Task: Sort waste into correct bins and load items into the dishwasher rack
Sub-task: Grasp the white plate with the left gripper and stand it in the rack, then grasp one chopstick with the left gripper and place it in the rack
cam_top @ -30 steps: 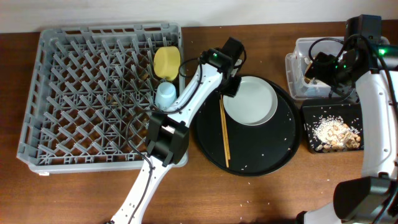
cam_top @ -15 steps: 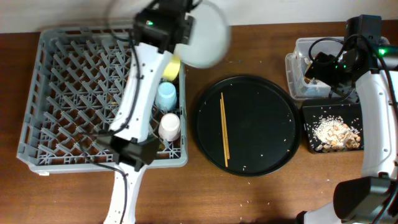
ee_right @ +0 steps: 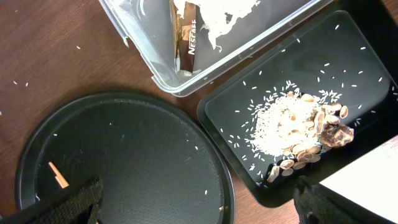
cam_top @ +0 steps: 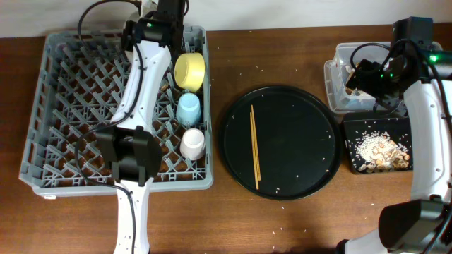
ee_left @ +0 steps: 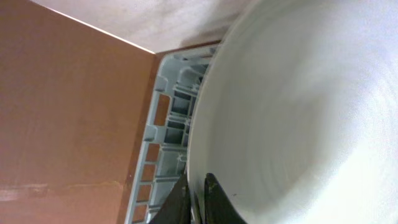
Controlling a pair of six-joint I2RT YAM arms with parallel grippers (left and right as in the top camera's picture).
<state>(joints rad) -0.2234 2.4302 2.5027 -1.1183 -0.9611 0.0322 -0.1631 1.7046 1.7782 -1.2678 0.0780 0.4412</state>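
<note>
Overhead first. The left tool is up at the top edge of the frame, over the far rim of the large square grey plastic rack, and I can't tell its grip from here. Down the rack's right side sit the small yellow bowl, the small blue cup and the small white cup. Mid-frame on the brown wooden counter, the pair of thin wooden chopsticks lies on the large round black tray. At the right, the right tool hangs over the clear rectangular plastic tub. Just below it, the shallow black rectangular tray holds the whitish rice and brown scraps.

Left wrist: there's the answer. The tool is clamped on the rim of the round pale grey plate, which fills the right of the frame. The rack's grey wall is just beyond it at lower left.

Right wrist: fingers spread wide at the bottom corners, nothing between them. At the top, the tub holds the crumpled white paper napkin and the brown-gold wrapper. The rice heap sits in the black tray at right, and one chopstick tip shows at lower left.
</note>
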